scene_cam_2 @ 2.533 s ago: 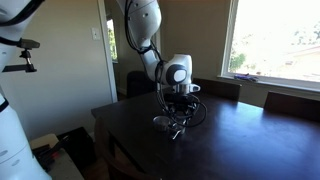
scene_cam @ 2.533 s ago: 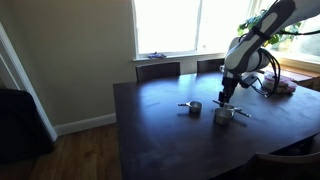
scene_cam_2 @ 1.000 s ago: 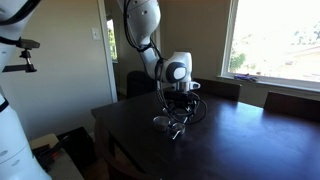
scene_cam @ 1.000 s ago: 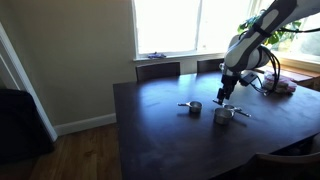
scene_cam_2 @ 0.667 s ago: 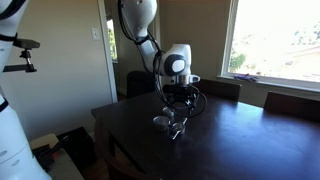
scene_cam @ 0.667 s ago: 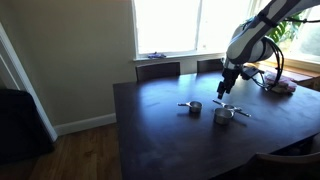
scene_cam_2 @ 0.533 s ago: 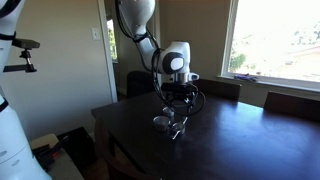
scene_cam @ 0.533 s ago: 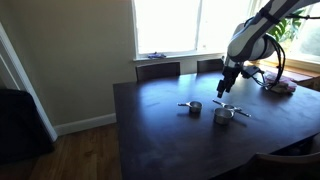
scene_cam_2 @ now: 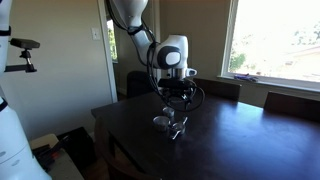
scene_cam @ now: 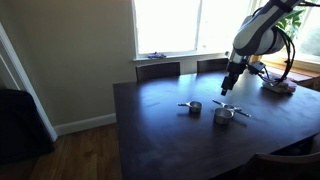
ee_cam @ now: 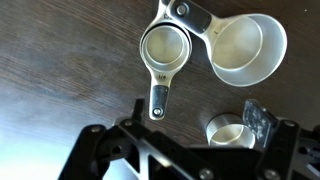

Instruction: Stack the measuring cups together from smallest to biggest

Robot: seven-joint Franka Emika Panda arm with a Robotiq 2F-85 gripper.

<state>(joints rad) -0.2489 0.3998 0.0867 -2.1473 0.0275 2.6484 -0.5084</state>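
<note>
Four shiny metal measuring cups, two of them nested, lie on the dark table [scene_cam: 160, 135]. In the wrist view the biggest cup [ee_cam: 246, 45] is at top right. A mid-sized cup [ee_cam: 165, 47] lies against its handle, its own handle pointing down. Another cup [ee_cam: 226, 133] sits close to my right fingertip [ee_cam: 262, 118], partly hidden by the gripper body. My gripper [ee_cam: 198, 112] is open and empty, hanging above them. In an exterior view it [scene_cam: 228, 90] hovers over the grouped cups [scene_cam: 224, 114], with one cup [scene_cam: 194, 106] apart. In an exterior view the cups [scene_cam_2: 172, 124] lie below the gripper [scene_cam_2: 177, 98].
Chair backs [scene_cam: 158, 70] stand behind the table's far edge under a bright window. Small objects and cables [scene_cam: 280, 87] lie at the table's far right side. Another chair [scene_cam_2: 290, 102] stands by the window side.
The gripper has risen straight up from just above the grouped cups, and its jaws have spread a little wider. The cups have not moved.
</note>
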